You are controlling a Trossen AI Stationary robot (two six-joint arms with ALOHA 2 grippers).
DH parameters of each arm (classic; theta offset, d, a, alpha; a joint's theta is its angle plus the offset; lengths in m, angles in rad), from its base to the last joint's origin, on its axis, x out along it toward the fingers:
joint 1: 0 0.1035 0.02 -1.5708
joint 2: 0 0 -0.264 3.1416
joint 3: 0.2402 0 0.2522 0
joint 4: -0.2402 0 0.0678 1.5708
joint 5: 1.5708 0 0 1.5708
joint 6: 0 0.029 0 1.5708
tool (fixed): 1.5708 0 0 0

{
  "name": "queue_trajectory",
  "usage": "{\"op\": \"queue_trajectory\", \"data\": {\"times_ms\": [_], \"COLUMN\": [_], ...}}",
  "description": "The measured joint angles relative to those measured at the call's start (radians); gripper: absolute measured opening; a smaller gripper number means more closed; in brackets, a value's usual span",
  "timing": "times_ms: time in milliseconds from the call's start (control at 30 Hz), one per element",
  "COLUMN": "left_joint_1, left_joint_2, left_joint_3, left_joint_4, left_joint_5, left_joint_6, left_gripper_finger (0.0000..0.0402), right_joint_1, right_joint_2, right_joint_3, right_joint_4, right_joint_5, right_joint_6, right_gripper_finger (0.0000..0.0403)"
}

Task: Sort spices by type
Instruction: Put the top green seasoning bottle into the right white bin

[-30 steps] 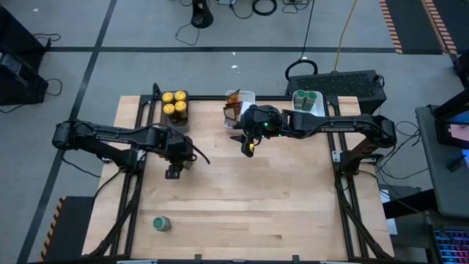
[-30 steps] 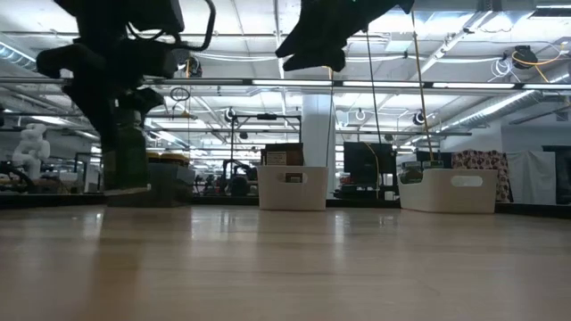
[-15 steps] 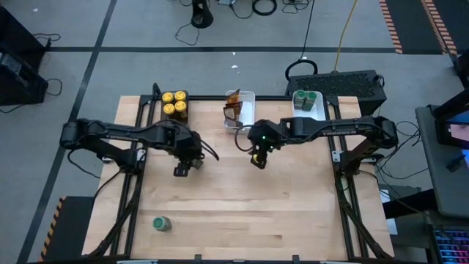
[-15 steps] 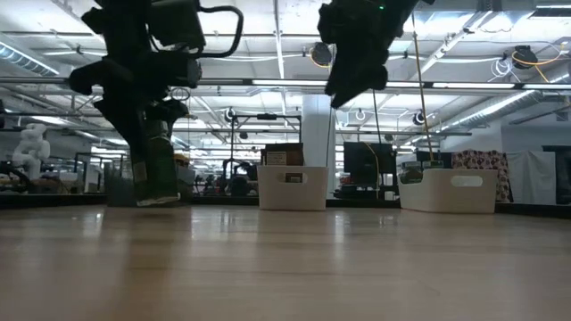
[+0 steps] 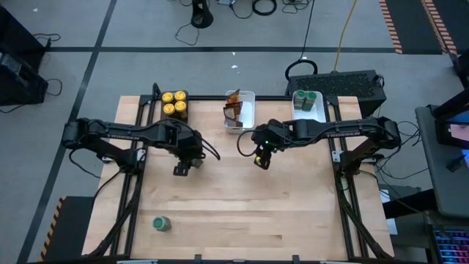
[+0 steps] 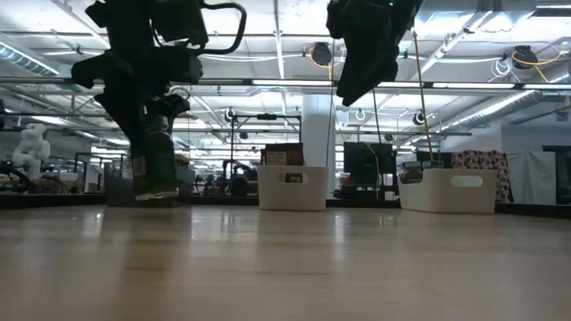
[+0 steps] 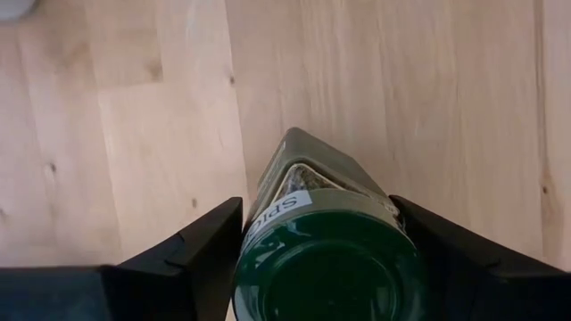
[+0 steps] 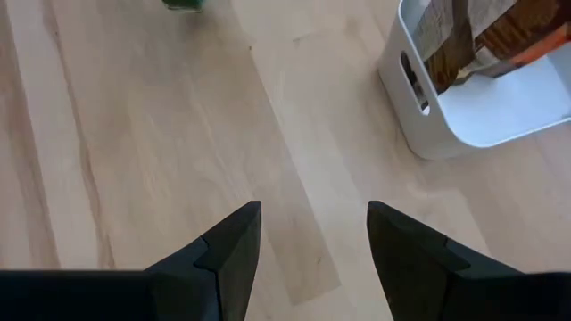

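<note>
Overhead, the wooden desk (image 5: 242,213) carries 3 containers along its far edge. Far left: a dark tray (image 5: 176,117) with 4 yellow-lidded jars (image 5: 174,103) standing in it. Just right of that, near the far middle, a white tray (image 5: 242,122) holds brown-orange packets (image 5: 233,105), some leaning above the rim. Far right: a second white tray (image 5: 311,111) with 2 green-lidded jars (image 5: 307,99) inside.

Left of centre, the left end effector (image 5: 183,169) hangs above the desk, clamped on a green-lidded jar (image 7: 328,259). Left wrist view shows both fingers (image 7: 192,259) pressed against the jar's sides, dark green lid toward the camera, a white label strip visible on the glass. Low view shows this jar clear of the desk surface.

Near the front left of the desk, 1 loose green-lidded jar (image 5: 161,223) sits alone, well apart from both arms and all trays.

Right of centre, the right end effector (image 5: 261,160) hovers near the packet tray, slightly nearer than it. Right wrist view: fingers (image 8: 227,245) spread apart with bare wood showing between them, nothing gripped. Same view catches the packet tray's corner with packets inside.
</note>
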Motion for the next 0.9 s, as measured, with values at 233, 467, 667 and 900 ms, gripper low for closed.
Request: {"op": "queue_trajectory", "data": {"times_ms": [233, 467, 667, 900], "left_joint_1": [-0.002, -0.002, -0.002, -0.002], "left_joint_2": [0.000, -0.005, -0.076, -0.172], "left_joint_3": [0.000, -0.035, -0.078, -0.111], "left_joint_4": [-0.084, -0.115, -0.140, -0.149], "left_joint_5": [0.008, 0.067, 0.071, 0.028], "left_joint_6": [-0.027, -0.022, -0.037, -0.055], "left_gripper_finger": [0.0254, 0.0254, 0.0254, 0.0254], "right_joint_1": [-0.007, -0.027, -0.044, -0.063], "right_joint_2": [0.000, 0.000, 0.000, 0.001], "right_joint_3": [0.000, 0.000, 0.000, 0.000], "right_joint_4": [0.108, 0.225, 0.235, 0.321], "right_joint_5": [0.029, 0.029, 0.029, 0.029], "right_joint_6": [-0.038, -0.059, -0.059, -0.059], "right_gripper_finger": [0.0187, 0.0187, 0.0187, 0.0187]}}
